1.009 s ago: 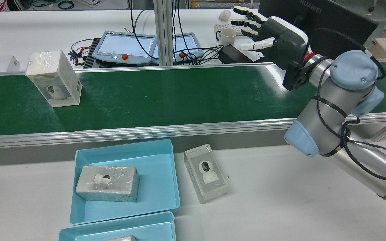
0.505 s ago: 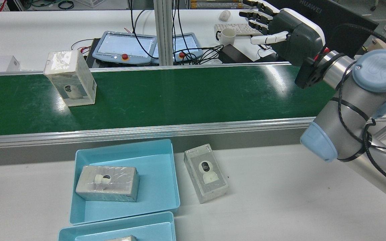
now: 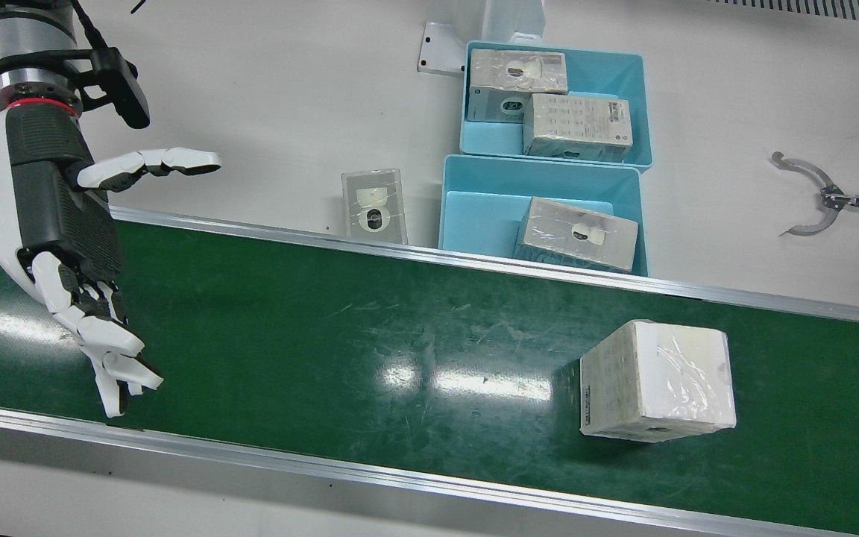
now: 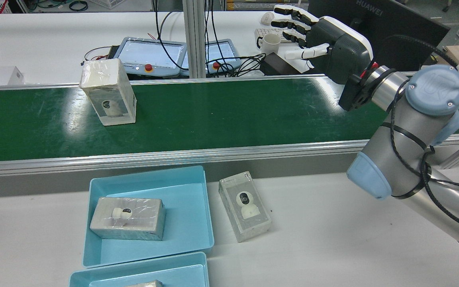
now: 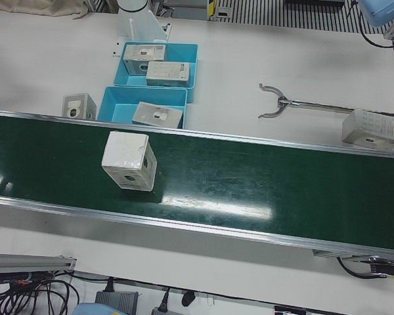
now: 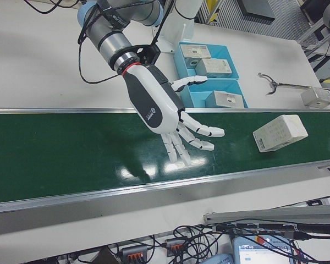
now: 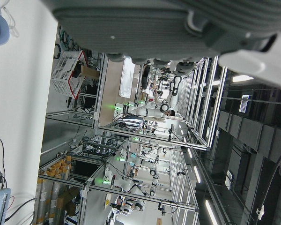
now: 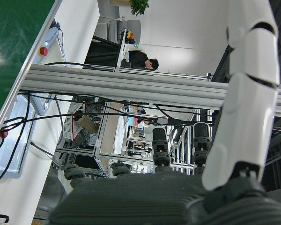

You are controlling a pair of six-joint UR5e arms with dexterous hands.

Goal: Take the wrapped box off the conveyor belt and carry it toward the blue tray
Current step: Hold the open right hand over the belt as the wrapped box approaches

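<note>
Waiting over conveyor belt (image 3: 340, 328): right hand (image 3: 64, 224) spread, empty. Wrapped box (image 3: 657, 380) upright on belt, well apart from hand. Blue tray (image 3: 474, 212) beside belt. Left hand's state: open, empty. Best grip box's opposite sides squarely; film looks slippery.

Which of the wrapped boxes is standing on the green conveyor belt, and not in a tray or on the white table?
The wrapped box alone stands upright on the conveyor belt. The others lie in blue trays or on the white table.

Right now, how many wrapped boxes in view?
6. One on the conveyor belt; one in the near blue tray; two in the far blue tray; one beside the trays; one at the table's left end.
</note>
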